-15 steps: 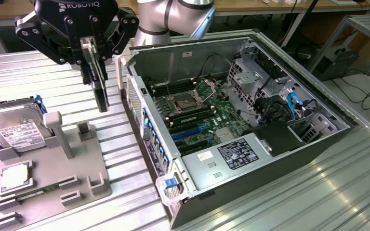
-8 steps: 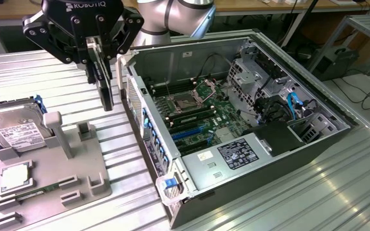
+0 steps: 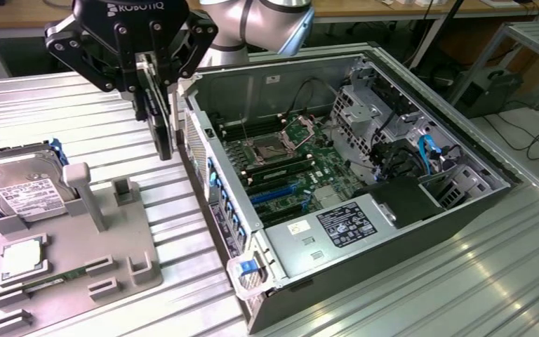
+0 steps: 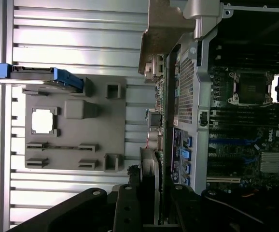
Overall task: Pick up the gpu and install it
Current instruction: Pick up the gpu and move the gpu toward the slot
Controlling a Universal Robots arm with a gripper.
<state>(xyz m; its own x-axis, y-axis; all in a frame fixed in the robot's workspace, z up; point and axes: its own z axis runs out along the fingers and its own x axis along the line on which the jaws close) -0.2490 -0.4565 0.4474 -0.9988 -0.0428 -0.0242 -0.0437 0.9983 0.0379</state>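
Dangling from the pincer (image 3: 154,88), gpu (image 3: 162,130) (bracket (image 4: 163,29) in wrist view)

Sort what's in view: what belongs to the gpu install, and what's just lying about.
In the job:
gpu, gripped by the tool
computer case, lying open
motherboard inside it

Lying about:
hard drive
grey fixture under it
square chip seated in that fixture

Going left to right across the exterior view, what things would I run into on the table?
First the hard drive → the gpu hanging edge-down, gripped in the claw → the open computer case.
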